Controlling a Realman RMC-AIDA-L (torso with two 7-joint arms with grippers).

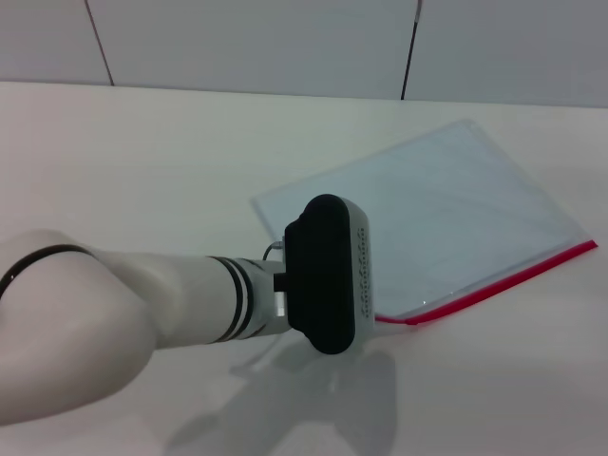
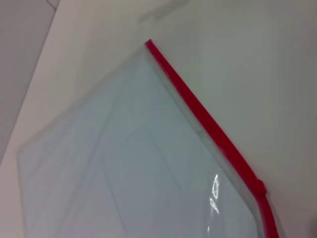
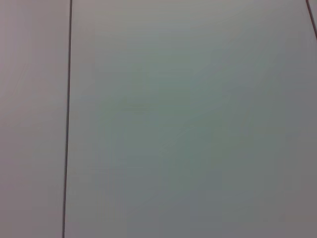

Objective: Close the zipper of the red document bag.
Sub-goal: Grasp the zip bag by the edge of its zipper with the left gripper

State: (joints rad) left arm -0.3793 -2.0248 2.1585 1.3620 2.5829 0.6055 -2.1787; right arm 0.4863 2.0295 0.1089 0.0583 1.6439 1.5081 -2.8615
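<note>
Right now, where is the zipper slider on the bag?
In the left wrist view the slider sits on the zipper along the red document bag. In the head view that near-left end lies beside the left arm's wrist.

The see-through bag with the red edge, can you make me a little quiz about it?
1. True or false: the flat pale-blue plastic pouch lies on the white table.
2. What colour is the thin plastic zip strip along its near edge?
3. Which arm reaches over the pouch's corner? A) left B) right

Key: 1 true. 2 red. 3 A, the left arm; the right gripper is out of sight.
</note>
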